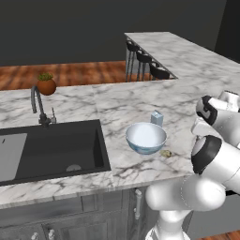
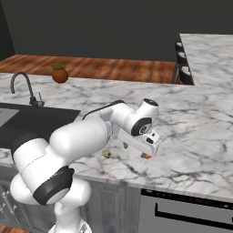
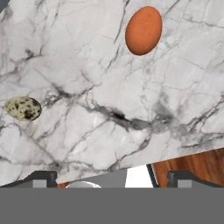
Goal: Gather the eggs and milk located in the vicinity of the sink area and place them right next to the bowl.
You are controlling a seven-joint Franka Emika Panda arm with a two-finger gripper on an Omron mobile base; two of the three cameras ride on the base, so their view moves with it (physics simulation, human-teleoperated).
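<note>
The pale blue bowl [image 1: 146,137] stands on the marble counter right of the black sink [image 1: 51,147]. The milk [image 1: 157,118] carton is upright just behind the bowl. A small speckled tan egg [image 1: 165,153] lies by the bowl's front right; it also shows as the speckled egg [image 2: 107,154] and speckled egg [image 3: 23,108]. A brown egg [image 3: 143,30] lies farther right, with the brown egg [image 2: 146,156] peeking out under the hand. My gripper [image 3: 113,178] hangs open above the counter's front edge, near the brown egg, with nothing between its fingers.
A dark faucet [image 1: 37,103] rises behind the sink, and a terracotta plant pot [image 1: 46,85] sits beyond it. Bar stools [image 1: 143,58] stand by the far counter wing. The counter edge and wooden floor [image 3: 192,164] lie just under the hand.
</note>
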